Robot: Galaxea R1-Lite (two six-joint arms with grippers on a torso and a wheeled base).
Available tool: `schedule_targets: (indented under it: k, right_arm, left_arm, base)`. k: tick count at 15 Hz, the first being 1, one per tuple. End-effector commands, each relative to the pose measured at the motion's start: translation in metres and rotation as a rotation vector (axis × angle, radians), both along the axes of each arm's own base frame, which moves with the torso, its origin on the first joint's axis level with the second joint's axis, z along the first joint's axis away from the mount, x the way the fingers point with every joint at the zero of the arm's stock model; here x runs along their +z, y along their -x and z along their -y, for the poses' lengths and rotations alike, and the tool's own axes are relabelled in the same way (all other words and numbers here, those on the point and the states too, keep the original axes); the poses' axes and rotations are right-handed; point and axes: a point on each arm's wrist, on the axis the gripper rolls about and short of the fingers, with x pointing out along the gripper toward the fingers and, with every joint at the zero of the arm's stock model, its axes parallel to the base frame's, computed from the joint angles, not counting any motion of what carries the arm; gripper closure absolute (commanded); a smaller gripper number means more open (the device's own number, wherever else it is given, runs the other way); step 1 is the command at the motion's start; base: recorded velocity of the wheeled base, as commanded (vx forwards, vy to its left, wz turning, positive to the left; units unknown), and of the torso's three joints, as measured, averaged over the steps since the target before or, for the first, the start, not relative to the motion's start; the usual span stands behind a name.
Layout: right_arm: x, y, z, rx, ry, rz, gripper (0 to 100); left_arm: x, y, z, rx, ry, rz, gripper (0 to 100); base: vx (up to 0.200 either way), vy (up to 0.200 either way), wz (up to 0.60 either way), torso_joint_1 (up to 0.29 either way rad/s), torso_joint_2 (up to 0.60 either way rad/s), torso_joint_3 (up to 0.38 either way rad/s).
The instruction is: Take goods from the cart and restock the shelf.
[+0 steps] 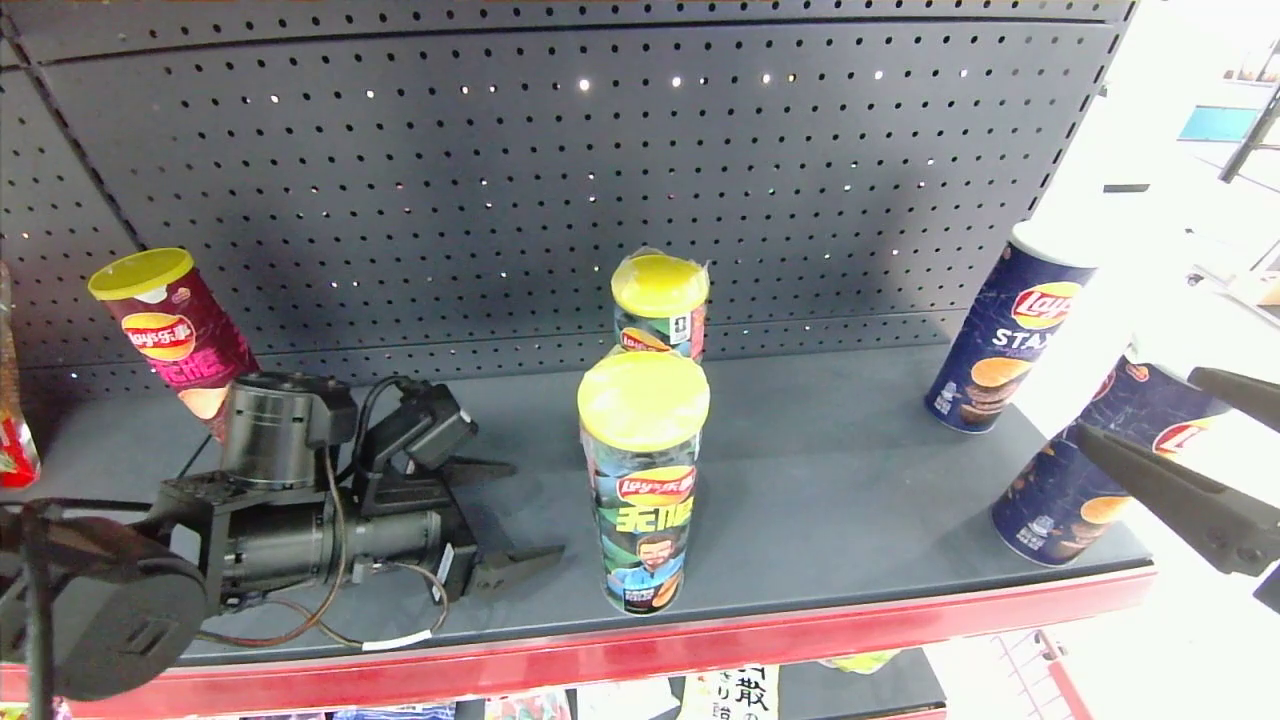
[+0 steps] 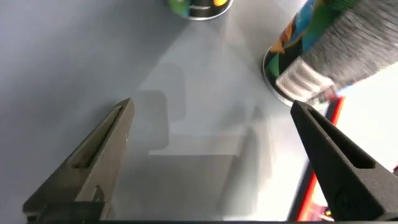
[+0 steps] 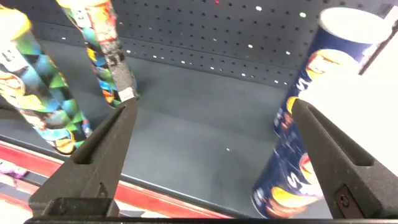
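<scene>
The left hand (image 1: 535,507) lies wide open and empty on the shelf (image 1: 850,480), beside the front green can (image 1: 645,480). The right hand (image 3: 212,106) is open too, holding nothing, just by the near navy can (image 1: 1070,500). Further back stand a second green can (image 1: 660,305) and another navy can (image 1: 1000,340), and a maroon can (image 1: 175,330) tilts by the pegboard (image 1: 600,180).

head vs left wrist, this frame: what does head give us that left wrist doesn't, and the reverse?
Head, not left wrist: purple can, rear blue can, front blue can, right gripper, pegboard back, and the yellow lids of the front green can and rear green can.
Left wrist, not head: inner faces of the left gripper's fingers, close up.
Both: left gripper, open; shelf; front green can's lower end; red shelf edge.
</scene>
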Motion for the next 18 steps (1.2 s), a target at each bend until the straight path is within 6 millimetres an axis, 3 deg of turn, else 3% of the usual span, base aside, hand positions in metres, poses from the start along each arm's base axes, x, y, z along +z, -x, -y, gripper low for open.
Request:
schedule_targets:
  k: [1,4,6,8,10,12,15,16,18]
  right_arm:
    - [-0.001,0.006,0.01,-0.048,-0.011,0.024,0]
    - [0.004,0.014,0.029,-0.198,-0.001,0.088,0]
    - [0.009,0.021,0.035,-0.239,0.015,0.131,0]
    - [0.008,0.024,0.041,-0.301,0.042,0.149,0]
    - [-0.006,0.03,0.049,-0.395,0.058,0.129,0]
    - [-0.008,0.028,0.054,-0.463,0.073,0.101,0]
    - [-0.015,0.032,0.054,-0.428,0.076,0.039,0]
    - [-0.021,0.036,0.055,-0.44,0.043,0.003,0]
    - [-0.03,0.041,0.058,-0.481,0.012,-0.063,0]
  left_arm:
    - [0.027,0.039,-0.037,0.101,0.034,0.096,0]
    - [0.04,0.09,-0.078,0.287,0.044,0.2,0]
    - [0.044,0.115,-0.094,0.416,0.033,0.258,0]
    - [0.041,0.139,-0.097,0.452,0.052,0.245,0]
    - [0.044,0.158,-0.096,0.483,0.093,0.254,0]
    - [0.04,0.182,-0.098,0.616,0.051,0.262,0]
    - [0.047,0.193,-0.099,0.671,0.0,0.261,0]
    - [0.059,0.193,-0.1,0.689,-0.029,0.319,0]
    - [0.058,0.194,-0.101,0.721,-0.083,0.336,0]
  base:
    - [0.0,0.0,0.0,0.0,0.0,0.0]
    - [0.0,0.0,0.0,0.0,0.0,0.0]
    - [0.0,0.0,0.0,0.0,0.0,0.0]
    - [0.0,0.0,0.0,0.0,0.0,0.0]
    - [0.0,0.0,0.0,0.0,0.0,0.0]
    - [0.0,0.0,0.0,0.0,0.0,0.0]
    - [0.0,0.0,0.0,0.0,0.0,0.0]
    - [0.0,0.0,0.0,0.0,0.0,0.0]
    - [0.0,0.0,0.0,0.0,0.0,0.0]
